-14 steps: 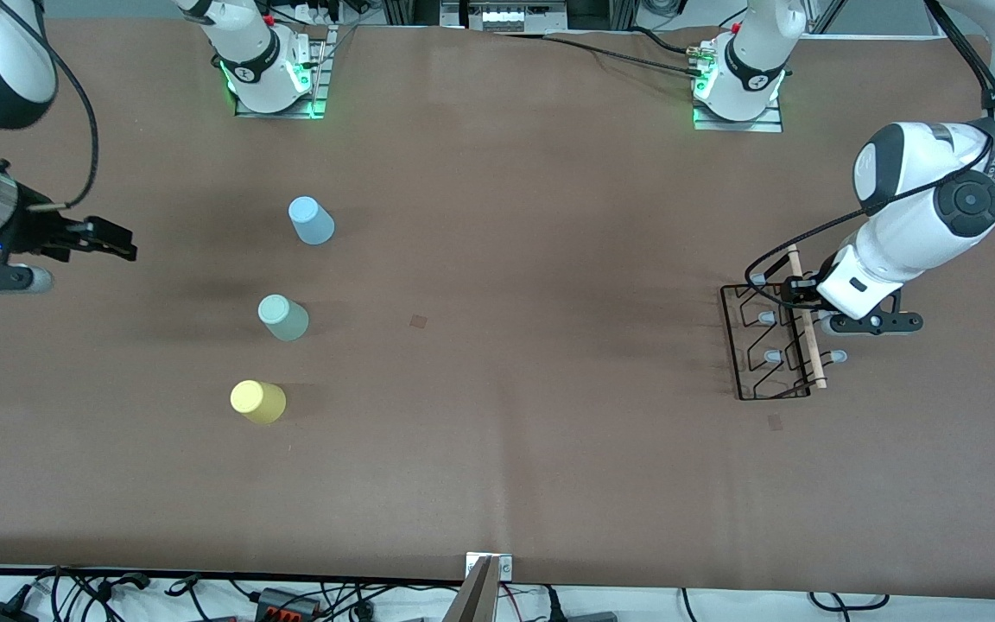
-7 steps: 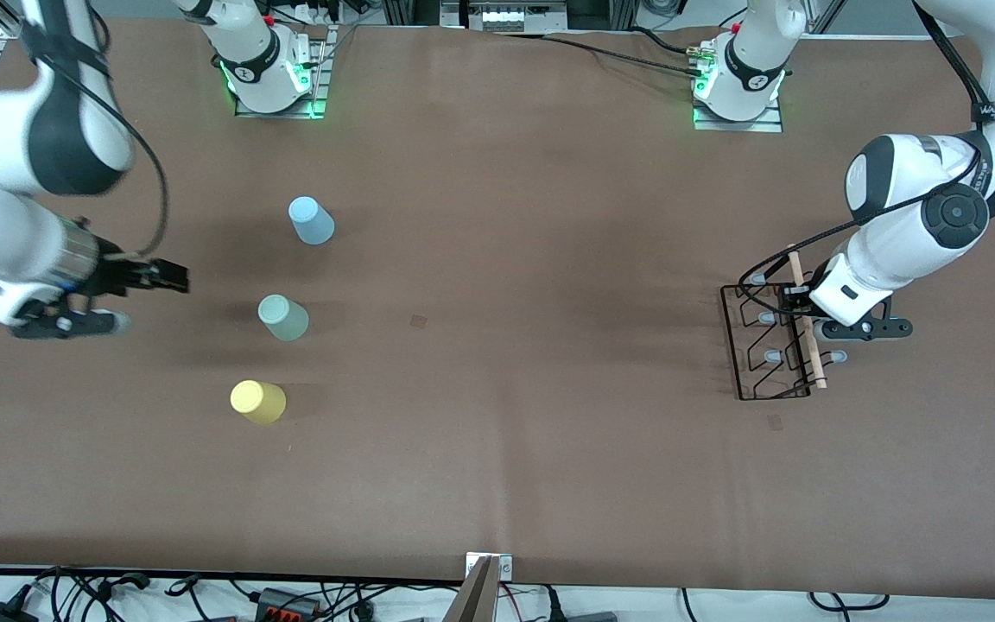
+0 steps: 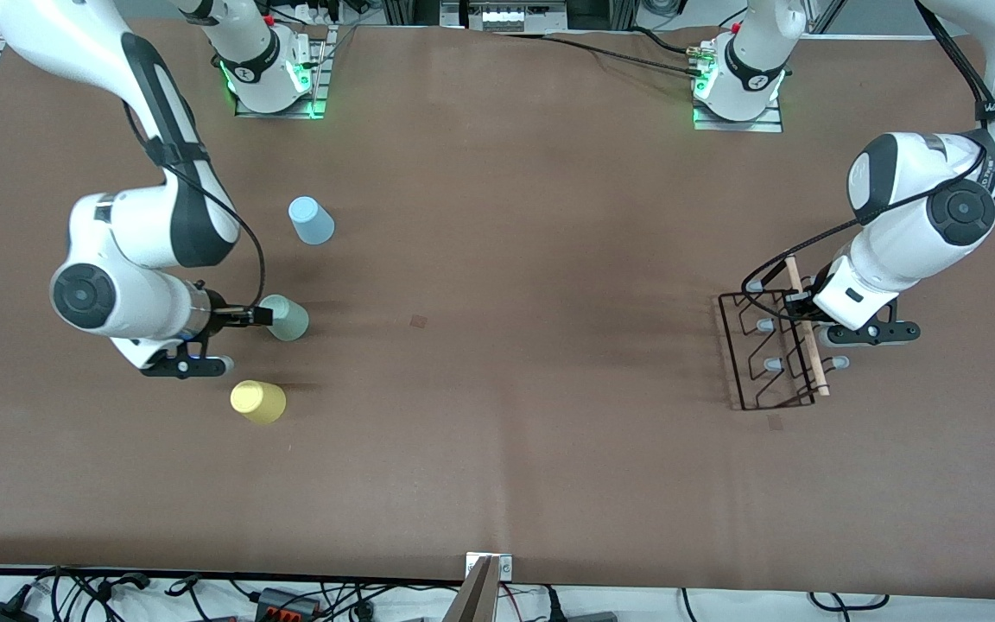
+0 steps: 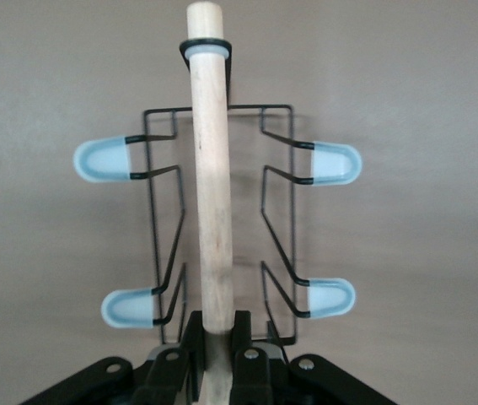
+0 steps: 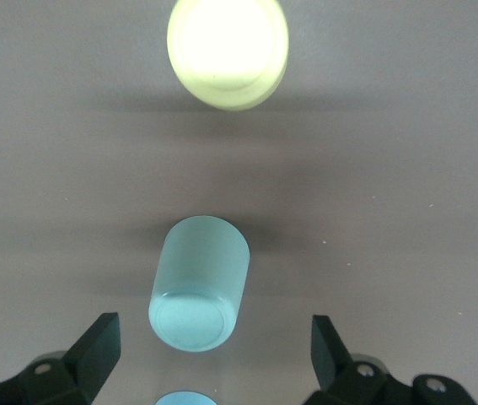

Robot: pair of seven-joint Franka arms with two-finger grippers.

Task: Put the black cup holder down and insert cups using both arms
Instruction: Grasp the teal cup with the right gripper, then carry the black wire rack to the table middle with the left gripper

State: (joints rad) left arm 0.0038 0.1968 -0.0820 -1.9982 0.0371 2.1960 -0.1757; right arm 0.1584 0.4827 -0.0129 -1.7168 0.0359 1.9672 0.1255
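The thin black wire cup holder (image 3: 765,354), with its light wooden rod handle (image 4: 211,169), is held at the left arm's end of the table: the handle is clamped by the left gripper (image 4: 217,359). The right gripper (image 5: 213,342), jaws spread wide, is poised by the pale mint green plastic cup (image 3: 284,317). The yellow cup (image 3: 257,401) and light blue cup (image 3: 311,219) are seen nearby, all 3 upside down.
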